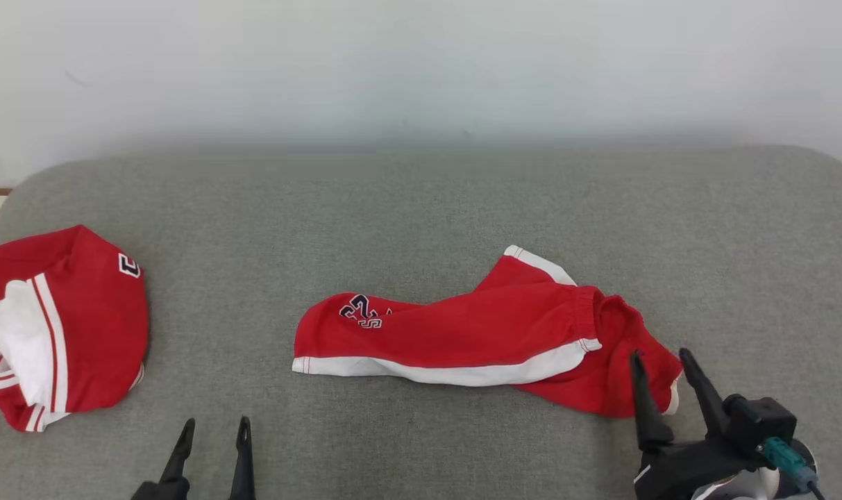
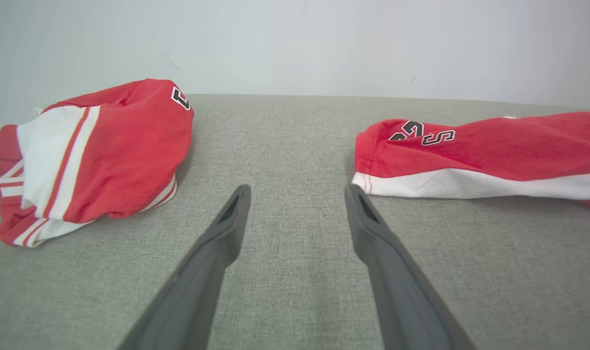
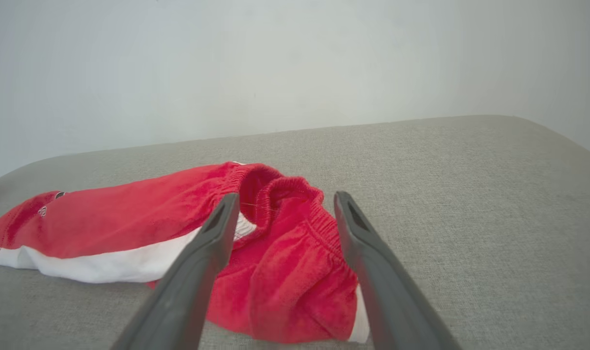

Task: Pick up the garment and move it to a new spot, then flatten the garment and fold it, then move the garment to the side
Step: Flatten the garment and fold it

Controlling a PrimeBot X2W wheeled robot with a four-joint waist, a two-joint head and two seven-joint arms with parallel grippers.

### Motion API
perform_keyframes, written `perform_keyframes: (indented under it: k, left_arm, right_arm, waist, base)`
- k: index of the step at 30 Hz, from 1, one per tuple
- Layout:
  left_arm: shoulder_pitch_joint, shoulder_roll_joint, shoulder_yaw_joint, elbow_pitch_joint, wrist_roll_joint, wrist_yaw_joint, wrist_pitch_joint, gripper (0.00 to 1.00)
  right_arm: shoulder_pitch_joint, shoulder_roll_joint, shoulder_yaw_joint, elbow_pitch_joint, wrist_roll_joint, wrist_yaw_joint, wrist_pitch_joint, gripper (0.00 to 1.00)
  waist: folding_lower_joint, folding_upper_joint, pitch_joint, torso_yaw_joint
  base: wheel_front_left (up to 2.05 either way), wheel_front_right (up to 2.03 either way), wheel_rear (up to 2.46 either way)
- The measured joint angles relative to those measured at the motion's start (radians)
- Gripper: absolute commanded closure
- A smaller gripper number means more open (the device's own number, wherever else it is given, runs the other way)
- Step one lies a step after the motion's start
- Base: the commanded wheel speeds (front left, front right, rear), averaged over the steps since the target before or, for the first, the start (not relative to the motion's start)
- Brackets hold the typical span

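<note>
While the left claw (image 1: 216, 422) stands released at the near edge of the grey fabric surface (image 1: 421, 208), its two dark fingers (image 2: 226, 228) are spread apart with nothing between them but bare cloth. In the left wrist view the same claw (image 2: 297, 192) points at the open strip of surface between two red items and touches neither.

The right claw (image 1: 659, 354) is likewise released. Its fingers (image 3: 202, 262) stand apart on either side of the bunched waistband end of the garment (image 1: 462, 333). The right wrist view shows that claw (image 3: 286, 198) just above or at the gathered elastic. Contact cannot be confirmed, and no fabric is pinched.

The garment, a pair of red shorts with white trim, lies near the middle of the surface, stretched crosswise. The leg end, which bears dark lettering, points toward the robot's left. The waistband end is crumpled toward the robot's right. A white band runs along the near edge (image 2: 494, 150), and the cloth is wrinkled and only partly flat (image 3: 119, 223).

A second garment (image 1: 94, 333), red with white panels and stripes, lies in a loose heap at the far left of the surface, well apart from the shorts (image 2: 124, 150).

A plain pale wall (image 1: 421, 69) stands behind the surface.
</note>
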Motion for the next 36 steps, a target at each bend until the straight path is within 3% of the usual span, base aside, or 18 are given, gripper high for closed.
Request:
perform_keyframes:
  k: [8,21,36]
  left_arm:
    - [0.039,-0.001,-0.007,-0.007,0.006,-0.002,0.0,0.0]
    - [0.023,-0.001,-0.038,0.012,0.005,-0.046,0.0,0.0]
    - [-0.053,-0.002,-0.092,0.05,-0.037,-0.062,0.0,0.0]
  right_arm:
    - [0.015,0.006,0.003,0.014,-0.001,0.0,0.0,0.0]
    - [0.008,-0.004,0.039,0.049,0.02,0.0,0.0,0.0]
    - [-0.184,-0.149,0.258,0.175,0.123,0.0,0.0,0.0]
  waist:
    - [-0.0001,0.0,-0.033,0.011]
    - [0.0001,0.0,-0.018,0.018]
    - [0.0002,0.0,0.065,0.038]
  base:
    - [0.0,0.0,0.0]
    - [0.0,0.0,0.0]
    - [0.0,0.0,0.0]
